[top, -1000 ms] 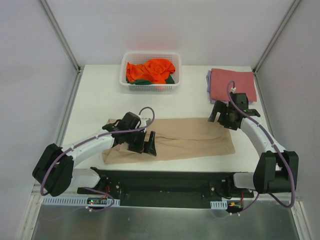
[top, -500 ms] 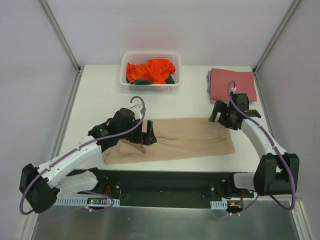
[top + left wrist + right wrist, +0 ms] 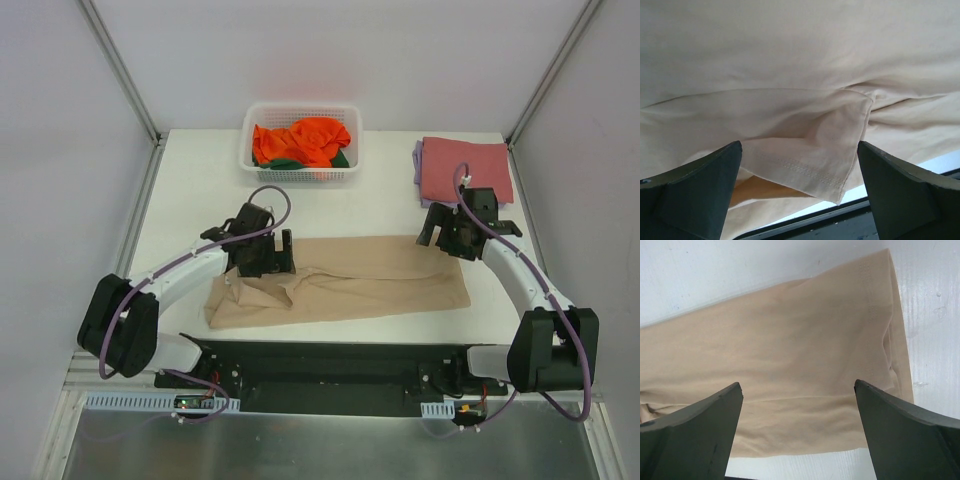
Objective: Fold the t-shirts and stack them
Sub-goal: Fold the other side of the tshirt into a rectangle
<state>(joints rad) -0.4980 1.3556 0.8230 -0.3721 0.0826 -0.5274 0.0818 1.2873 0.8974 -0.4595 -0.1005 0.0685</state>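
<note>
Left end effector point(image 3: 268, 254) farther back, leftward

A beige t-shirt point(image 3: 345, 280) lies folded into a long band across the near desk point(image 3: 200, 190), rumpled at its left end with a stitched hem corner turned up. An orange t-shirt point(image 3: 300, 140) and a dark green t-shirt point(image 3: 285, 163) sit bunched together at the far side; a dusty-pink t-shirt point(image 3: 465, 168) rests folded on a lavender t-shirt point(image 3: 419, 175) at far right

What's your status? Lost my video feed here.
Left gripper open over beige shirt, right gripper open over its right end. Shirt half-folded, left end rumpled. Nothing in the way.
</note>
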